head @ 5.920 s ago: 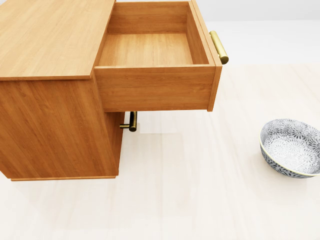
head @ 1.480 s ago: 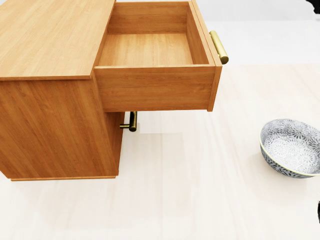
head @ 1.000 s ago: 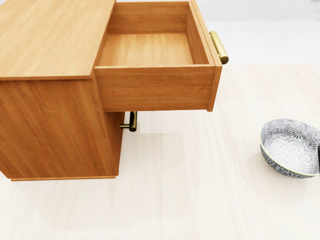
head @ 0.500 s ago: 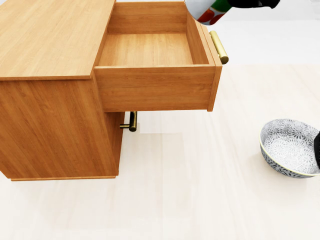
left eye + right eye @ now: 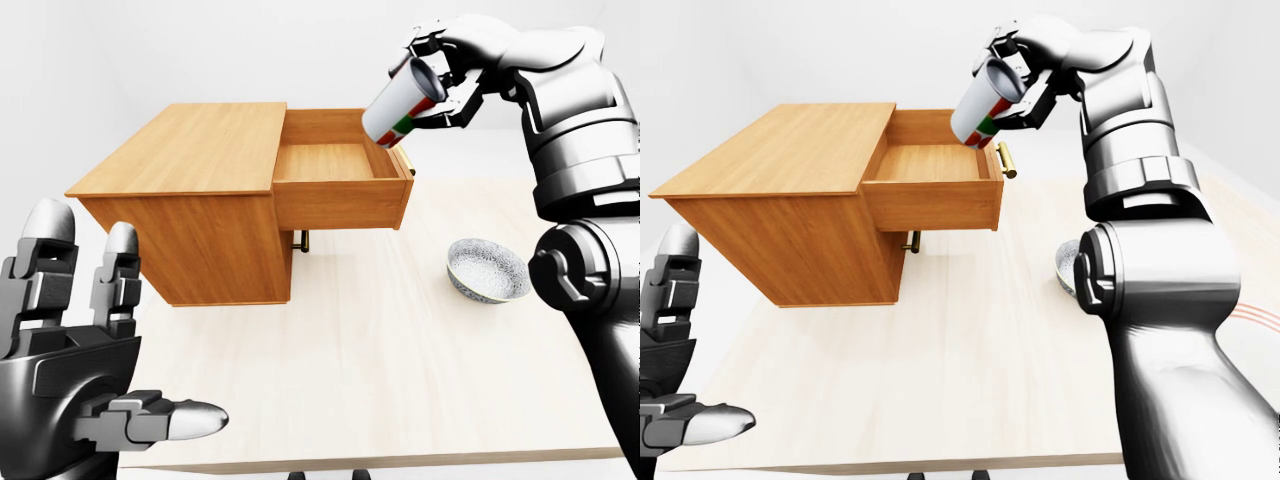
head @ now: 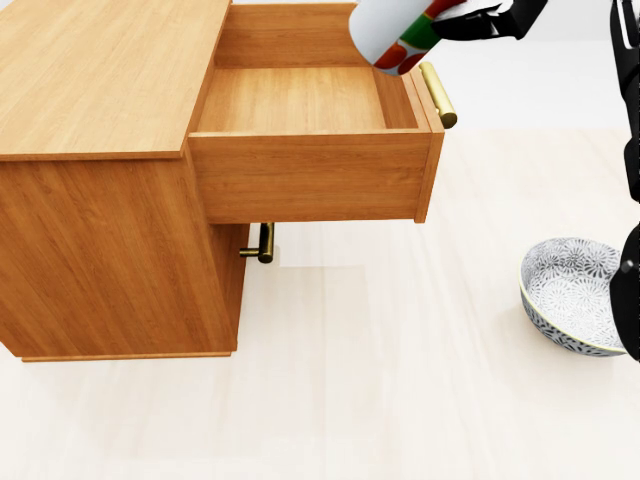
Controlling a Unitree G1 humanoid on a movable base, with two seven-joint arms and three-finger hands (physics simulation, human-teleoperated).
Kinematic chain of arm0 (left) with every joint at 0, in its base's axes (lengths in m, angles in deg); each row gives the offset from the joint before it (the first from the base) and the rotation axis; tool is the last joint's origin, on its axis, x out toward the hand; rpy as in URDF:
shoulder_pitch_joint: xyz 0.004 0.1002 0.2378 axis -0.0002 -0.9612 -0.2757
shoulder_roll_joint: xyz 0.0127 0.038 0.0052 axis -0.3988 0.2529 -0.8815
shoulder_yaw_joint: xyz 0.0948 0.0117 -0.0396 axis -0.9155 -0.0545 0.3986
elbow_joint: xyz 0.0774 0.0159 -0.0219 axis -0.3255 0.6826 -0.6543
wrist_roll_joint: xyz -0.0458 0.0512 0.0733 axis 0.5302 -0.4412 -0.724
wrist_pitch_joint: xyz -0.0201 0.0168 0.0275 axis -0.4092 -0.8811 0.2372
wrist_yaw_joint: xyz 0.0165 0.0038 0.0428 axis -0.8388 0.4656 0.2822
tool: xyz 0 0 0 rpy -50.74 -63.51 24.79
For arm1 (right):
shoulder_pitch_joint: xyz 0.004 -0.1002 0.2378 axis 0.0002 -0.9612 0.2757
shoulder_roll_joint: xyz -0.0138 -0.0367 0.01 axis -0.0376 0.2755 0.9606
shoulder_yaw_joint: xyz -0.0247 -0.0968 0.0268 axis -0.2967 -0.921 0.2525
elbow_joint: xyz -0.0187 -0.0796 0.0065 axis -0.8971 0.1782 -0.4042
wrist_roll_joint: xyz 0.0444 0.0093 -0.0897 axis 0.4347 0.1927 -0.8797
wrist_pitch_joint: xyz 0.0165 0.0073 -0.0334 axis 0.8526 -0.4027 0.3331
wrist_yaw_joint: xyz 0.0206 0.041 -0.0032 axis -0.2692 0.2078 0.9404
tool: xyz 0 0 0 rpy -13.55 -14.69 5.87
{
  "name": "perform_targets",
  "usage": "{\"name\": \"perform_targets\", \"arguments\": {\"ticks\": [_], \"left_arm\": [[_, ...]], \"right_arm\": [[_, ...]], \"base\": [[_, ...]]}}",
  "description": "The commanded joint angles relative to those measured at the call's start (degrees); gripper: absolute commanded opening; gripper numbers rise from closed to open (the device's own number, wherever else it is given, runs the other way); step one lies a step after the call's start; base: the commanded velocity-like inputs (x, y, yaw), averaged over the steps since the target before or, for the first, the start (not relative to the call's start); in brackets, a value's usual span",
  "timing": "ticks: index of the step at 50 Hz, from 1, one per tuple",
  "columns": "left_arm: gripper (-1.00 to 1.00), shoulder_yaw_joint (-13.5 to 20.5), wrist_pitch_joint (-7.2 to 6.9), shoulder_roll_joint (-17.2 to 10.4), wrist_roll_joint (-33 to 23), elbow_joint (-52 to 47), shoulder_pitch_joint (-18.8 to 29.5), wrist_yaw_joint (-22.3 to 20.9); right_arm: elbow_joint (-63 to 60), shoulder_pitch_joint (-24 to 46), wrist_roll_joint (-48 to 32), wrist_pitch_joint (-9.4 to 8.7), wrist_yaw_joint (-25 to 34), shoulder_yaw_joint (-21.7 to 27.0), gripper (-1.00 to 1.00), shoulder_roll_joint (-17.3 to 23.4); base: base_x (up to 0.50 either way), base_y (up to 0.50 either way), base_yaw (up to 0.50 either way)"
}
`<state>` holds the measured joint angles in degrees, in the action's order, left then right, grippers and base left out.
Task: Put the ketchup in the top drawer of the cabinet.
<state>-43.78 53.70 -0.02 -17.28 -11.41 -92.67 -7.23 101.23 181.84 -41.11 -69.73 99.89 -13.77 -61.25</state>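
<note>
My right hand [image 5: 440, 75] is shut on the ketchup bottle [image 5: 400, 103], white with red and green marks. It holds the bottle tilted above the right end of the open top drawer [image 5: 335, 163] of the wooden cabinet [image 5: 190, 190]. In the head view the bottle [image 6: 395, 35] hangs over the drawer's right inner corner [image 6: 400, 95], near the brass handle [image 6: 437, 93]. The drawer holds nothing. My left hand [image 5: 85, 380] is open and empty at the bottom left of the left-eye view, far from the cabinet.
A patterned grey bowl [image 5: 487, 271] stands on the pale table [image 5: 400, 370] to the right of the cabinet. A second brass handle [image 6: 264, 243] shows under the open drawer. My right arm [image 5: 1140, 300] fills the right side of the right-eye view.
The ketchup bottle in my right hand has moved down and left from the top edge of the head view, further over the drawer. The cabinet and bowl have not moved.
</note>
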Motion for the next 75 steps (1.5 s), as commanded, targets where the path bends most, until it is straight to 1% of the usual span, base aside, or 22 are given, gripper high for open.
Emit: {"name": "perform_targets", "arguments": {"ticks": [1,9,17,28,34,41,52,58,68,75], "left_arm": [[1.0,0.38,0.0,-0.13,0.41,0.0,0.42,0.27],[1.0,0.09,0.0,0.01,0.13,0.0,0.09,0.0],[1.0,0.21,0.0,-0.66,0.82,0.0,-0.28,0.41],[1.0,-0.42,0.0,-0.76,0.37,0.0,-0.46,0.56],[1.0,-0.86,0.0,-0.69,-0.02,0.0,-0.67,0.39],[1.0,0.38,0.0,-0.86,1.13,0.0,-0.12,0.56],[1.0,-0.16,0.0,-0.84,0.8,0.0,-0.59,0.37],[1.0,0.12,0.0,-0.88,1.12,0.0,-0.78,0.26],[1.0,0.67,0.0,-0.99,1.76,0.0,-0.94,0.23],[1.0,1.55,0.0,-1.91,3.31,0.0,-1.39,0.75]], "right_arm": [[0.93,-1.02,-0.19,0.0,0.0,1.02,-1.0,-0.64],[1.25,-0.94,0.21,0.0,-0.19,0.99,-1.0,-1.49],[1.5,-1.49,0.82,0.0,-0.52,0.96,-1.0,-2.58],[1.79,-0.85,0.99,0.0,-0.75,0.75,-1.0,-3.32],[2.04,-1.04,-0.76,0.0,-2.22,-0.24,-1.0,-4.35],[2.48,0.16,-2.04,0.0,-3.38,-0.35,-1.0,-5.01],[2.52,1.32,-4.84,0.0,-5.4,-1.13,-1.0,-5.47],[2.67,0.6,-6.94,0.0,-7.07,-1.75,-1.0,-6.51],[3.07,-1.09,-8.41,0.0,-7.54,-1.78,-1.0,-8.62],[3.57,-2.71,-8.75,0.0,-7.89,-1.87,-1.0,-9.74]], "base": [[0.0,0.0,0.0],[0.0,0.0,0.0],[0.0,0.0,0.0],[0.0,0.0,0.0],[0.0,0.0,0.0],[0.0,0.0,0.0],[0.0,0.0,0.0],[0.0,0.0,0.0],[0.0,0.0,0.0],[0.0,0.0,0.0]]}}
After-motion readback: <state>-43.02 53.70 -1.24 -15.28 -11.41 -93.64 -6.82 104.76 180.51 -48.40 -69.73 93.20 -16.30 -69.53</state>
